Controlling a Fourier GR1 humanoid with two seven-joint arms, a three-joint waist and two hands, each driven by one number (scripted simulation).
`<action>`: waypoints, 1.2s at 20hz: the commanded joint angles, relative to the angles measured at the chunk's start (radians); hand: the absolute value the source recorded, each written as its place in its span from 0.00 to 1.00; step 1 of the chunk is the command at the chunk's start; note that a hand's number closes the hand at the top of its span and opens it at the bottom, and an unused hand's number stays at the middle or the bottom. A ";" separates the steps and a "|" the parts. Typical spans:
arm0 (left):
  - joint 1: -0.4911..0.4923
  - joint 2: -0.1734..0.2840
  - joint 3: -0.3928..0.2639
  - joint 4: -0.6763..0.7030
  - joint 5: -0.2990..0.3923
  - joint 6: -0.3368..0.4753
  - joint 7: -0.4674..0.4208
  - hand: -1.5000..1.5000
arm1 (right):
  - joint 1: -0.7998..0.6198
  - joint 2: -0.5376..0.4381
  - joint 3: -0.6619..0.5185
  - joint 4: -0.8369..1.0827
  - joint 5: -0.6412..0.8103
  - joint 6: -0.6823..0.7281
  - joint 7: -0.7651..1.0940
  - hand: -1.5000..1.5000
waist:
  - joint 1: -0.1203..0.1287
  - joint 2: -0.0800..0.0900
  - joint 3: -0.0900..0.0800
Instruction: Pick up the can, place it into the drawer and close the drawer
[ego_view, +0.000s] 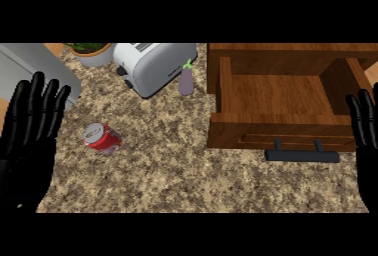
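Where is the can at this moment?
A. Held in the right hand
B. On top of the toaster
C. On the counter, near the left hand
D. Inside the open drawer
C: the can lies on the counter just right of the open left hand, far from the drawer, which stands open with nothing showing inside.

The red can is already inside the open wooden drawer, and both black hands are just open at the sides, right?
Not quite. The red can is not in the drawer; it sits on the counter, left of the drawer, as the head view shows. The rest holds: the wooden drawer is open, and the left hand and right hand are open at the sides.
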 joint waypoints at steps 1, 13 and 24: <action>-0.087 0.024 0.075 0.055 0.022 0.000 0.039 0.00 | -0.032 -0.008 -0.030 0.048 -0.059 0.035 -0.006 0.00 | -0.029 -0.018 -0.015; 0.111 0.110 0.226 0.032 0.070 0.018 0.334 0.00 | 0.063 0.021 -0.048 -0.058 0.008 -0.092 0.314 0.00 | -0.026 -0.021 -0.015; 0.191 0.130 0.314 -0.190 0.162 -0.050 0.488 0.00 | 0.317 -0.002 -0.204 -0.094 -0.169 0.107 0.144 0.00 | -0.030 -0.021 -0.015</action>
